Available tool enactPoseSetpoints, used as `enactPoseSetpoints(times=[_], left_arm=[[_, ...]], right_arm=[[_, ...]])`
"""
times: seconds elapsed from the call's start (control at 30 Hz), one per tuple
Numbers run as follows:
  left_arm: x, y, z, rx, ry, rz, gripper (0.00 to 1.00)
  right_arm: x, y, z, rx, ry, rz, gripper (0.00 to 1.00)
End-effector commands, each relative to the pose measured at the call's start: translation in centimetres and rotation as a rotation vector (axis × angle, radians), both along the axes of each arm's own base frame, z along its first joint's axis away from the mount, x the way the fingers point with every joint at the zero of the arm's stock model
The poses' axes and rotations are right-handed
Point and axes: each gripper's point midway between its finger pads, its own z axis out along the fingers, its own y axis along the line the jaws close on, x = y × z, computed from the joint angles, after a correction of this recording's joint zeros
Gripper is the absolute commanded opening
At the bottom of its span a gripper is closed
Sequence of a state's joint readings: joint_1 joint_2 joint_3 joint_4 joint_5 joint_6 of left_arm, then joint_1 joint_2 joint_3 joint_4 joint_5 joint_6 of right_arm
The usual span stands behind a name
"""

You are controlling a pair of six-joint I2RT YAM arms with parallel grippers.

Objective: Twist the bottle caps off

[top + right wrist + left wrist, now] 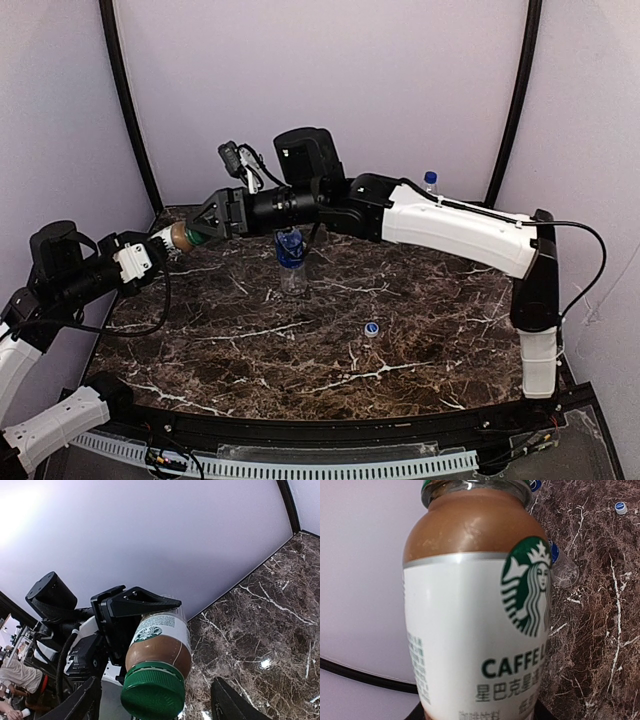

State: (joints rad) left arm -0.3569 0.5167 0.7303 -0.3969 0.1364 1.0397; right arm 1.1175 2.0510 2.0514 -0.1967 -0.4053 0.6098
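- The dark marble tabletop (300, 350) carries the standing bottles and one loose cap. The bottle in hand is held in the air over its far-left corner.
- The right end effector (156, 681) reaches across from the right and is released. Its fingers are spread on either side of the green cap and do not appear to touch it.
- The left end effector (165, 242) is clenched around the body of the Starbucks latte bottle (470, 630). It holds the bottle lying nearly level, neck towards the right arm.
- A clear bottle with a blue label (292, 262) stands upright near the middle of the tabletop. We cannot tell from these views whether it is capped.
- A second small bottle (430, 186) stands at the back by the wall, and its blue cap (430, 176) is on.
- The wide green cap (152, 695) sits fully on the latte bottle's neck, but we judge this unscrewing has already begun.
- A small blue-and-white cap (371, 328) lies loose on the tabletop, well apart from the bottles. We take it that at least one bottle is already opened.
- Left to do, as we read it: close on the green cap and twist it off, then deal with the back bottle. We see no fourth bottle.
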Motion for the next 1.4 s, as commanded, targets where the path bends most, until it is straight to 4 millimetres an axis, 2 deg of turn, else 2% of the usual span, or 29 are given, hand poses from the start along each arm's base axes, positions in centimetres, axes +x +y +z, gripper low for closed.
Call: enactPoseSetpoints(times=[0.0,0.1,0.2,0.27,0.5,0.6,0.63,0.7,0.8,0.83,0.87,0.97,1.07,1.17,1.23,1.37], left_arm=[[0.0,-0.3,-0.4,0.002,0.001,-0.015,0.37],[0.0,-0.3,-0.4,0.003,0.000,-0.013,0.37],[0.0,-0.2,-0.5,0.006,0.000,-0.011,0.37],[0.0,-0.2,-0.5,0.006,0.000,-0.013,0.37],[0.1,-0.2,-0.5,0.004,-0.003,-0.011,0.37],[0.0,-0.3,-0.5,-0.002,0.003,-0.013,0.37],[-0.2,-0.3,-0.6,-0.002,0.013,-0.017,0.37],[-0.8,-0.7,-1.1,0.001,0.044,-0.052,0.36],[-3.0,-1.9,-2.9,0.017,0.154,-0.162,0.35],[-3.5,-2.1,-2.9,0.021,0.170,-0.185,0.35],[-4.5,-2.4,-3.9,0.031,0.224,-0.227,0.35],[-6.6,-3.0,-5.1,0.049,0.306,-0.315,0.35],[-9.3,-3.4,-6.4,0.068,0.401,-0.414,0.35],[-10.3,-3.3,-7.1,0.091,0.448,-0.440,0.35],[-10.6,-3.1,-7.7,0.109,0.472,-0.442,0.35],[-11.2,-2.9,-8.6,0.125,0.506,-0.457,0.35]], right_arm=[[0.0,1.0,0.5,0.038,-0.002,0.020,0.71],[-0.1,1.1,0.0,0.033,0.009,0.033,0.69],[0.0,1.0,-0.2,0.028,0.013,0.031,0.61],[0.0,1.0,-0.1,0.027,0.007,0.028,0.51],[-0.3,0.8,-0.6,0.012,-0.011,0.057,0.00],[-1.5,0.7,-0.2,0.014,-0.081,0.147,0.00],[-2.3,0.6,0.4,0.020,-0.134,0.197,0.00],[-3.7,0.2,0.2,-0.008,-0.267,0.258,0.00],[-6.2,-1.0,-0.4,-0.059,-0.559,0.319,0.00],[-7.4,-1.4,-0.7,-0.061,-0.655,0.358,0.00],[-8.7,-1.8,-1.2,-0.067,-0.755,0.396,0.00],[-11.1,-2.2,-2.6,-0.129,-1.060,0.436,0.00],[-11.4,-2.4,-4.1,-0.273,-1.356,0.410,0.00],[-10.6,-2.8,-5.2,-0.433,-1.637,0.356,0.00],[-10.3,-3.0,-5.2,-0.495,-1.815,0.320,0.00],[-10.1,-3.5,-3.9,-0.547,-2.082,0.240,0.00]])
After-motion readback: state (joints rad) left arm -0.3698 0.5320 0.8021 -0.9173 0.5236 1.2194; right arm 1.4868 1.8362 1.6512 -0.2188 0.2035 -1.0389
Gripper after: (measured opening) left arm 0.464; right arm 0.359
